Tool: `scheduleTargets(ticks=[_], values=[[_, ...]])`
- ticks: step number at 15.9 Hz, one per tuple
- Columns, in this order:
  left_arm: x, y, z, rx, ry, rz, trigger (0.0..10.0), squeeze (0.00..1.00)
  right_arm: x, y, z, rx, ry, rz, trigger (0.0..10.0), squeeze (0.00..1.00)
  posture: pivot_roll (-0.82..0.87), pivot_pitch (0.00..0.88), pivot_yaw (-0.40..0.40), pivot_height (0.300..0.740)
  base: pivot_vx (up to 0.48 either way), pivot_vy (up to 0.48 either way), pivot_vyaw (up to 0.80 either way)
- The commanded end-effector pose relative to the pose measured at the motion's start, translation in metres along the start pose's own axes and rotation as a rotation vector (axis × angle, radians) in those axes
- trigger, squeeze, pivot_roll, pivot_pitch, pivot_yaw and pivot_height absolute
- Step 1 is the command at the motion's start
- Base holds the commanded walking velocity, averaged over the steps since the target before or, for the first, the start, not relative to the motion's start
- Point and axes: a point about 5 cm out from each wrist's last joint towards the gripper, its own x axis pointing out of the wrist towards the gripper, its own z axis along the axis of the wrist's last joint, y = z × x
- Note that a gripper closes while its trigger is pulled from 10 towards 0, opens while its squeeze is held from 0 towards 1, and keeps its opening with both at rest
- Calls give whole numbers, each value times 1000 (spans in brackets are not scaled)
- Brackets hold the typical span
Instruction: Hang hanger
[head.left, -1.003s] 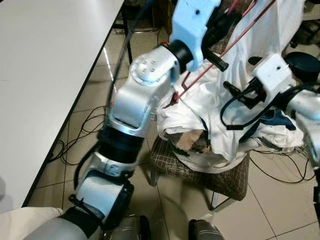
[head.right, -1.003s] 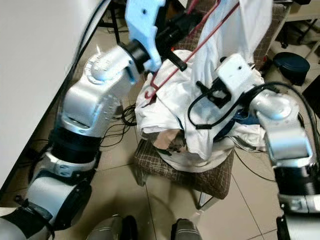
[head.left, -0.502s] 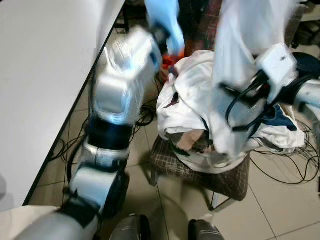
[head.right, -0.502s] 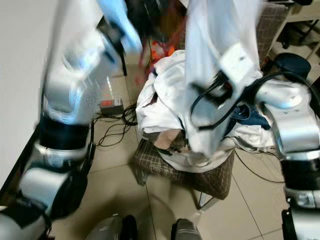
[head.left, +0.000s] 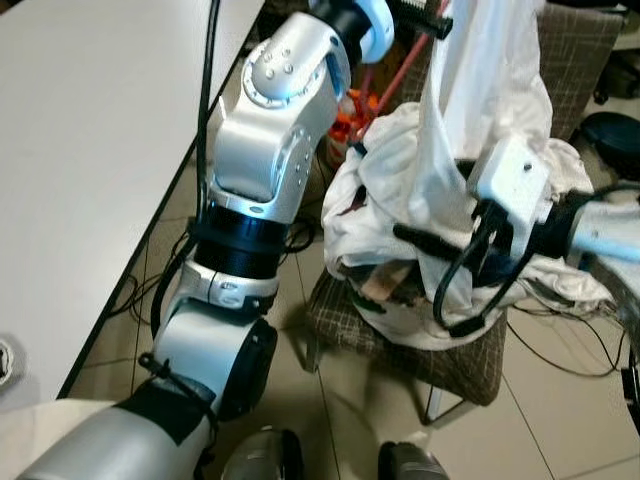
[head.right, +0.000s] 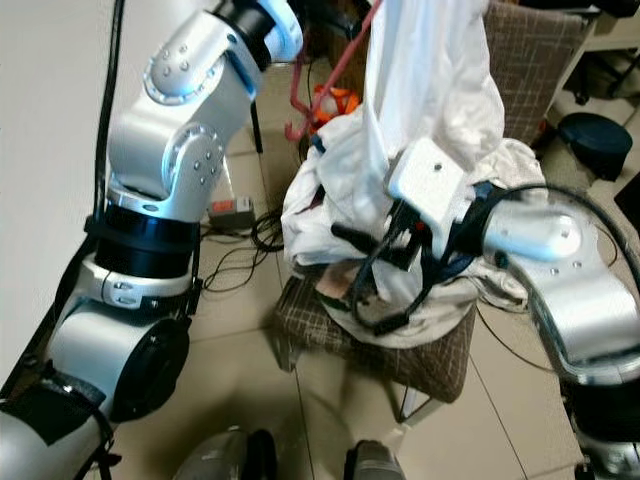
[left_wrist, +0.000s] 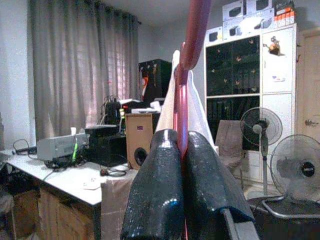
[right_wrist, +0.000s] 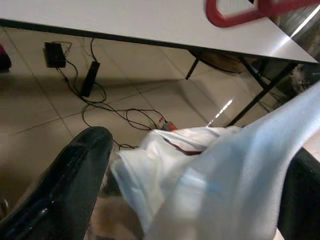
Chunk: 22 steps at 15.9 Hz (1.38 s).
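My left gripper (left_wrist: 181, 139) is raised high and shut on the thin bar of the red hanger (left_wrist: 193, 30). The hanger's red hook (head.right: 296, 126) points down toward the chair. A white garment (head.left: 492, 80) hangs from the hanger over the chair. My right gripper (right_wrist: 200, 155) is lower, at the garment's bottom part, open, with the white cloth lying between its two black fingers (right_wrist: 75, 185). One of those fingers (head.left: 422, 237) sticks out across the clothes pile.
A checked chair (head.left: 400, 352) holds a pile of white clothes (head.left: 395, 170). A long white table (head.left: 90, 150) runs along my left. Cables (head.right: 240, 235) and an orange object (head.right: 338, 100) lie on the tiled floor. A black round object (head.left: 615, 130) sits at the right.
My left arm has swung and lifted the hanger and garment higher. My right gripper has moved left, onto the garment's lower part.
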Motion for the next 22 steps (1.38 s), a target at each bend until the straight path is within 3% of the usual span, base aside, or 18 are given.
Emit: scheduleTargets(ticks=[1, 4, 8, 12, 15, 18, 22], values=[[3, -4, 7, 13, -24, -10, 10000, 0, 1, 8, 7, -8, -28, 22, 10000, 0, -157, 68, 49, 740, 0, 0, 0], [4, -14, 3, -32, -4, 3, 10000, 0, 25, 26, 13, 17, -101, 22, 10000, 0, -155, 64, 50, 740, 0, 0, 0], [6, -24, 2, -38, 2, 2, 10000, 0, 56, 47, 0, 26, -58, 42, 10000, 0, -146, 63, 52, 740, 0, 0, 0], [9, -34, 7, -119, 4, -85, 10000, 0, 73, 49, -13, 16, 0, 21, 10000, 0, -137, 69, 51, 740, 0, 0, 0], [11, -34, 6, -145, 22, -112, 10000, 0, 77, 43, -7, -4, -36, -17, 10000, 0, -138, 71, 50, 740, 0, 0, 0], [15, -30, 3, -144, 42, -118, 10000, 0, 76, 53, 16, -33, -138, 33, 10000, 0, -141, 71, 53, 740, 0, 0, 0], [15, -29, 3, -123, 66, -120, 10000, 0, 69, 59, 32, -50, -168, 55, 10000, 0, -145, 75, 54, 740, 0, 0, 0]])
